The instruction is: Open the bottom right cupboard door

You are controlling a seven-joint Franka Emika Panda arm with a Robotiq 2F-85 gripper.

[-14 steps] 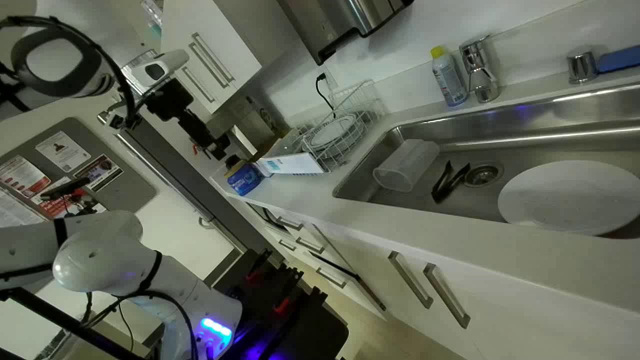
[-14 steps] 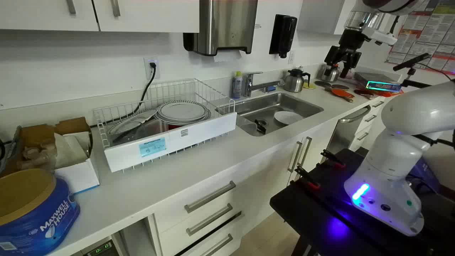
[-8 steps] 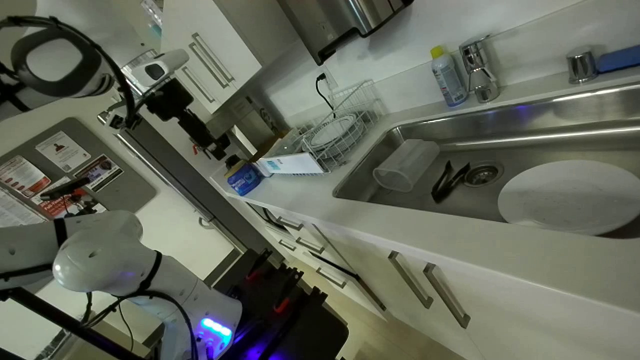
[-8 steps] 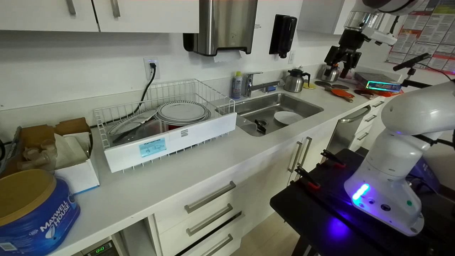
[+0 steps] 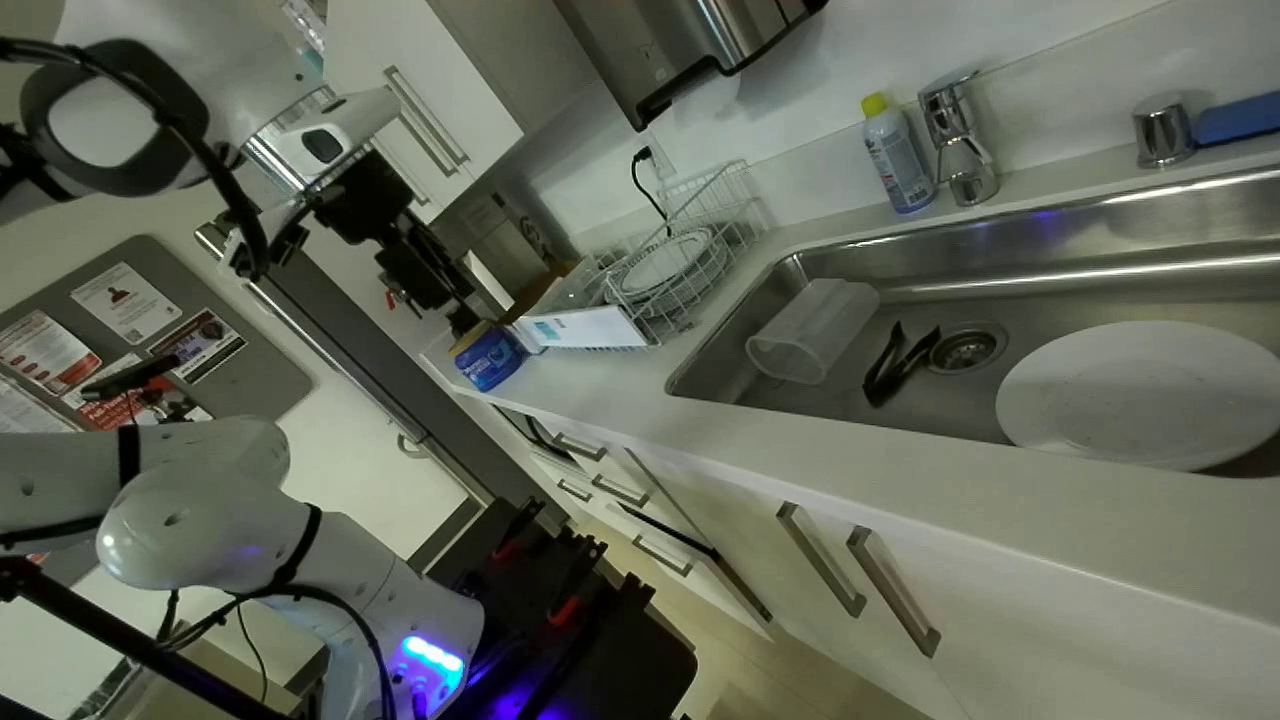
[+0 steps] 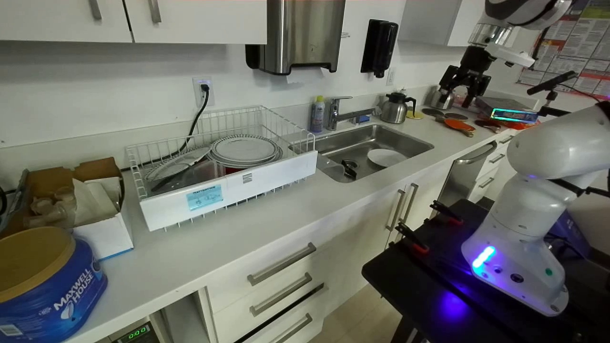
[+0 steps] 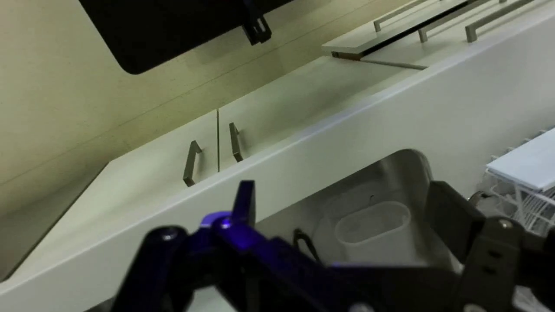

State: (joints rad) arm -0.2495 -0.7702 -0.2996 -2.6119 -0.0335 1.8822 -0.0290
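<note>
Wrist view shows the cupboard door [image 7: 143, 177] most fully: the right-hand one of the pair under the bench [image 7: 303, 169], closed, though it falls toward that picture's left, its bar handle [image 7: 190, 167] beside the seam. The claw [image 7: 347, 212] is spread, its fingers [image 7: 453, 221] well apart; dark and partly blurred, it covers much of the sink [image 7: 403, 171], where the clear tub [image 7: 375, 234] shows beside a black thing [image 7: 303, 237] too shadowed to name. In both exterior views the claw hangs in the air, well apart from the door. The black stand [image 6: 405, 278] hides the door's foot in an exterior view, which alone shows the steel jug [image 6: 394, 109] toward the bench's far right. In an exterior view the bottom edge crops the door, the right edge clips the plate [image 5: 1140, 395], and the claw's gap hardly reads.
</note>
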